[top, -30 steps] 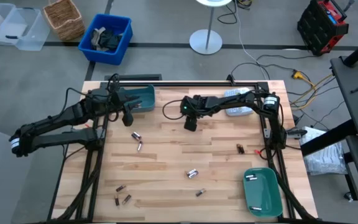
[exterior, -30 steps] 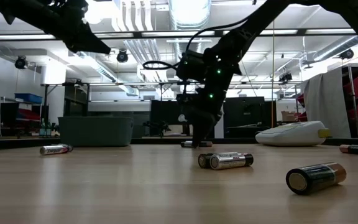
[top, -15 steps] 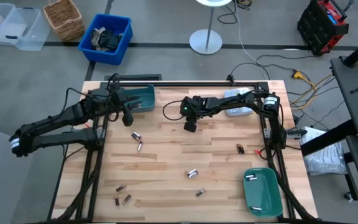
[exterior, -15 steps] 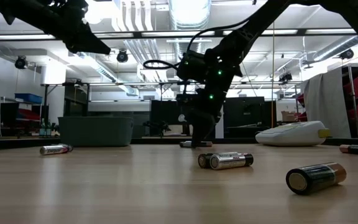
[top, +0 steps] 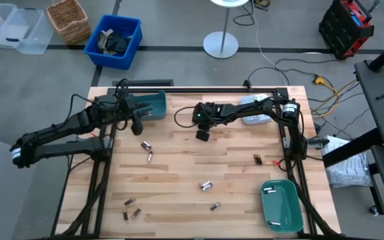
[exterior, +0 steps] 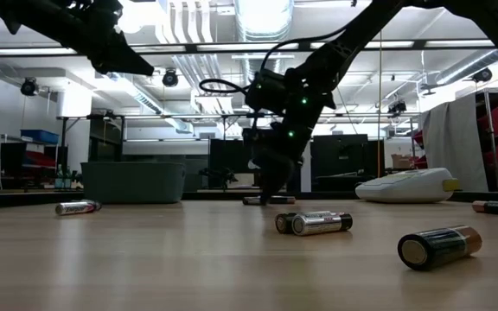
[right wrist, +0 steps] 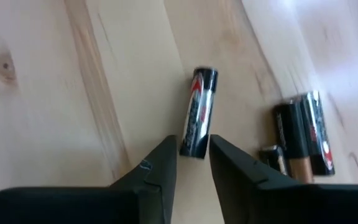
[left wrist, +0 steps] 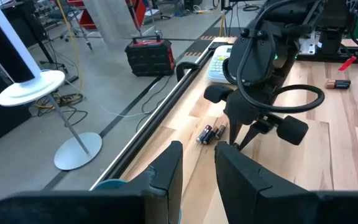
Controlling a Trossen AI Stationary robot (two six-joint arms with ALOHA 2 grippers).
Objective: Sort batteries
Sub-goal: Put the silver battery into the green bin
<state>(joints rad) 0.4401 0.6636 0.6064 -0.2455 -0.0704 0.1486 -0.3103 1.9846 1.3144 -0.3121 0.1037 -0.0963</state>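
Batteries (top: 148, 151) lie scattered across the table (top: 179, 180). Near its far edge, the right tool (right wrist: 190, 163) has narrowed its fingers around a silvery cell (right wrist: 198, 112), probably starting a pickup. The left tool (left wrist: 197, 167) waits slightly spread by the far-left corner.

Both arms are matte black, built of slender tubular links joined by bulky rounded housings. The right arm (top: 235, 112) carries looping black cables and small green indicator lights; the left arm (top: 72, 128) has a white band at its elbow.
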